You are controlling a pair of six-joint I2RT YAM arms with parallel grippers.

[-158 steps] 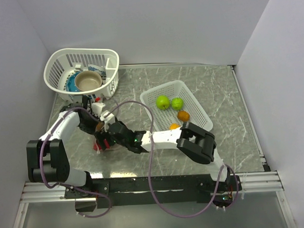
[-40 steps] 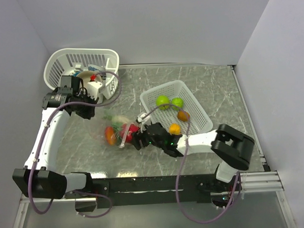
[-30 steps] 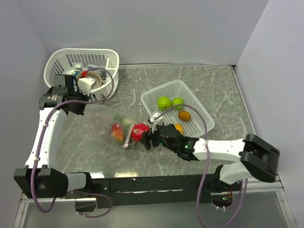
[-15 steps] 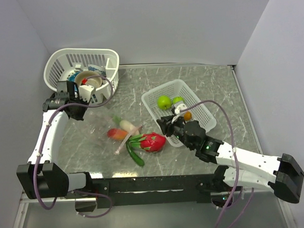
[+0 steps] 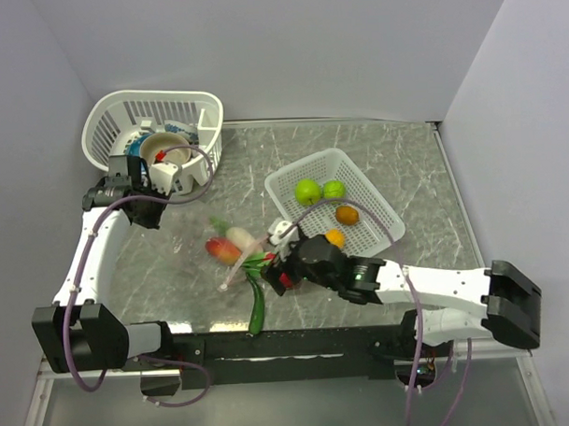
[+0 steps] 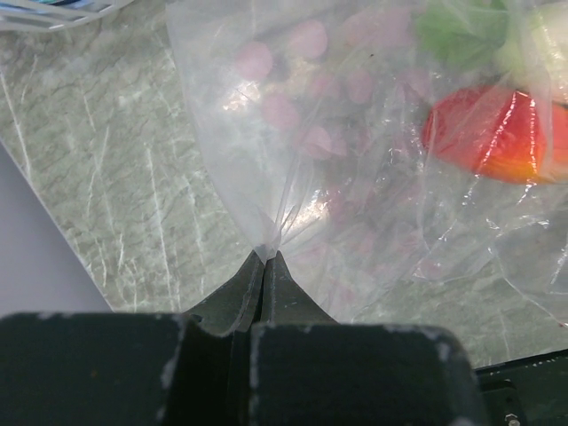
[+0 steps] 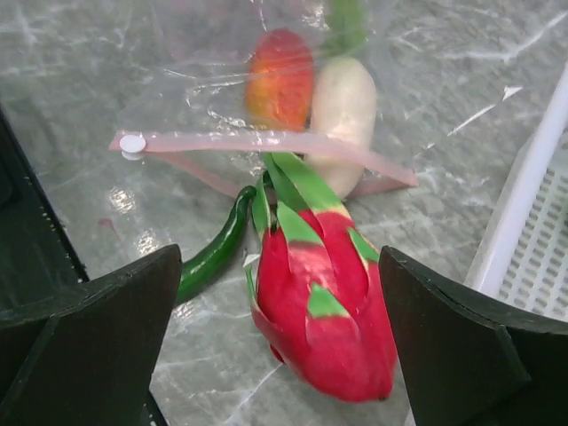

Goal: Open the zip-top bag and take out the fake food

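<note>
The clear zip-top bag (image 5: 196, 237) lies stretched on the table, its pink zip strip (image 7: 266, 142) open towards my right gripper. My left gripper (image 5: 142, 214) is shut on the bag's far corner (image 6: 266, 251). An orange-red piece (image 6: 497, 133) and a white piece (image 7: 342, 106) sit in the bag near its mouth. A red dragon fruit (image 7: 324, 302) and a green chili (image 7: 213, 248) lie outside on the table. My right gripper (image 7: 280, 342) is open, one jaw on each side of the dragon fruit, not touching it. In the top view the right gripper (image 5: 280, 262) hides most of that fruit.
A white rectangular basket (image 5: 374, 230) at centre right holds two lime-green balls (image 5: 307, 191) and two orange pieces (image 5: 344, 214); its rim (image 7: 524, 222) is close on my right gripper's right. A round white basket (image 5: 108, 112) with tan bowl and blue plate stands at back left.
The left gripper lifted the bag's corner, and the dragon fruit and chili came out. In the last half second my right gripper moved left over the dragon fruit; the chili shifted towards the near edge.
</note>
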